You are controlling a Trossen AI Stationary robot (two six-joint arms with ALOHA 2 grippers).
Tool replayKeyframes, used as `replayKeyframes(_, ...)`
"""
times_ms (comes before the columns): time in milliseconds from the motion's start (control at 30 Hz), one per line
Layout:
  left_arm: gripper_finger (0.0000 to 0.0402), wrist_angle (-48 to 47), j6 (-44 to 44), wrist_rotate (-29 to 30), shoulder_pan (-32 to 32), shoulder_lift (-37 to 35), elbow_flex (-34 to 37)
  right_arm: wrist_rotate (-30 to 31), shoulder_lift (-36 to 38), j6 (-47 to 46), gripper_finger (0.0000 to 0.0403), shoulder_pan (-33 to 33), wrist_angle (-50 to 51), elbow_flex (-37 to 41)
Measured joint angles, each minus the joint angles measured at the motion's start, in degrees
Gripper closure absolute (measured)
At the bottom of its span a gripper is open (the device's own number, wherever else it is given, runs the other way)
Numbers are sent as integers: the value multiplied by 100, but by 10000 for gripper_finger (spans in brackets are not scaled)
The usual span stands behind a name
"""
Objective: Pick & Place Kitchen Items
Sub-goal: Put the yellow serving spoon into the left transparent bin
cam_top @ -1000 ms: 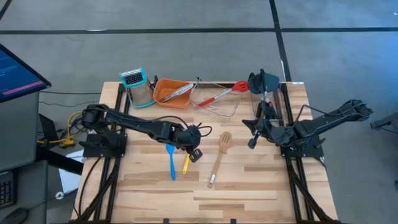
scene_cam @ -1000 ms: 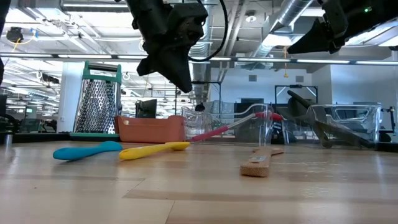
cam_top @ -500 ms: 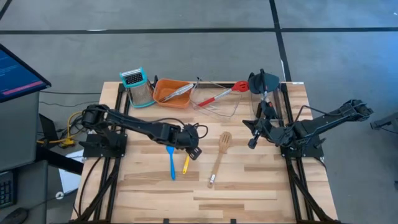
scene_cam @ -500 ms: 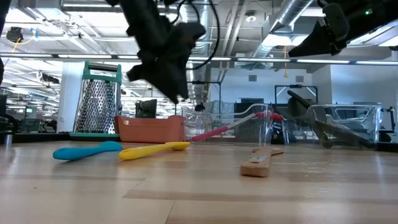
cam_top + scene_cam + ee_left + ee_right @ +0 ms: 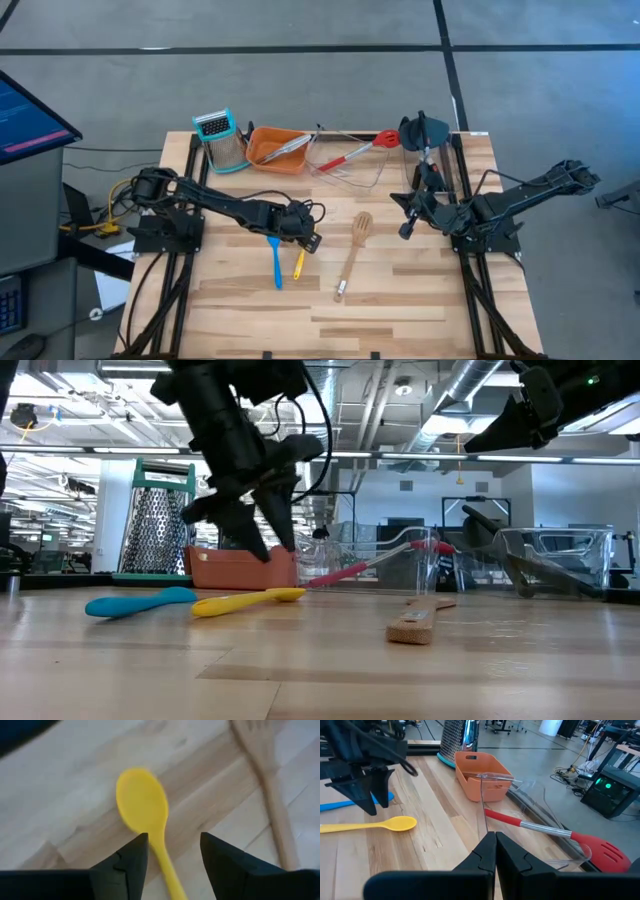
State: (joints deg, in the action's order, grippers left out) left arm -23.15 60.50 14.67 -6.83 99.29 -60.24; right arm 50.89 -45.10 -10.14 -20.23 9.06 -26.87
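A yellow spoon [image 5: 298, 263] lies flat on the wooden table, bowl toward the far edge, between a blue spoon [image 5: 274, 258] and a wooden fork-like spatula [image 5: 353, 255]. My left gripper [image 5: 173, 840] hangs open just above the yellow spoon [image 5: 142, 802], one finger on each side of its neck, clear of it in the low view [image 5: 268, 555]. A red spoon [image 5: 355, 153] rests in a clear bin, and silver tongs [image 5: 287, 146] lie in the orange tray. My right gripper [image 5: 495, 845] waits shut above the table's right side.
A steel grater [image 5: 222, 140] stands at the far left beside the orange tray [image 5: 262, 155]. Clear bins [image 5: 345, 170] line the far edge. Black spatulas [image 5: 425, 133] stand at the far right. Bare wood stretches along the near half of the table [image 5: 400, 310].
My left gripper has opened from shut. It has come down toward the yellow spoon and shifted slightly toward the table's left and far side, tipping its fingers downward. The spoons and the wooden spatula have stayed put.
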Motion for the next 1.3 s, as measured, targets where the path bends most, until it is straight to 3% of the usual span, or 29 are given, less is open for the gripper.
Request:
replayKeyframes(467, 247, 933, -23, -835, 23, 821, 85, 0, 0, 13, 402, 4, 83, 7)
replayKeyframes(667, 247, 924, -21, -898, 102, 652, 130, 3, 0, 14, 402, 4, 125, 7)
replayKeyframes(1033, 247, 1609, -360, -889, 440, -447, 63, 16, 0, 15, 402, 4, 143, 7)
replayKeyframes(1300, 247, 1566, -976, -1221, 466, -15, -612, 18, 0, 18, 402, 4, 166, 7)
